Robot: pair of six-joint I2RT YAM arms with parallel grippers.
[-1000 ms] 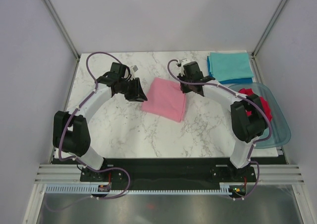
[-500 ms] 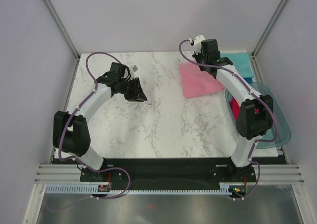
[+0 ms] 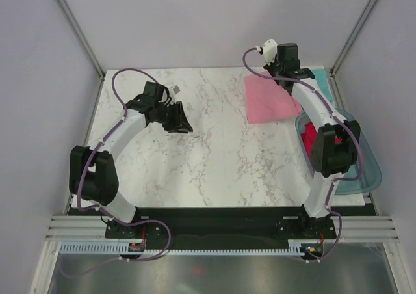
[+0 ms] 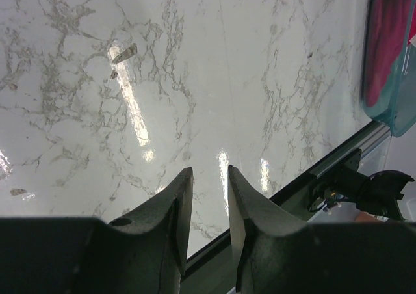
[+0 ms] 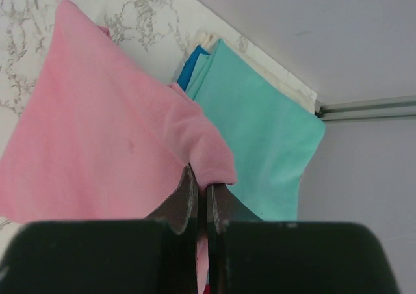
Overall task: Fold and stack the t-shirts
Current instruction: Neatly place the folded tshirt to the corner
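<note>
The right gripper (image 5: pixel 203 177) is pinching the light pink cloth t-shirt (image 5: pixel 97 144) by its edge, jaws pressed tight, at the far right corner beside the folded teal t-shirt (image 5: pixel 260 118). The left gripper (image 4: pixel 208 177) is hovering over the white marble table (image 4: pixel 195 60), fingers slightly parted and gripping nothing. A crimson red t-shirt (image 3: pixel 310 136) is lying in the clear bluish plastic tub (image 3: pixel 364 170).

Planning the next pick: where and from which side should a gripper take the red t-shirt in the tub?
From straight above, probably, pinching whichever fold of the red t-shirt stands highest: it lies inside the tub, whose walls block a sideways approach. The right arm hides part of it from overhead.
</note>
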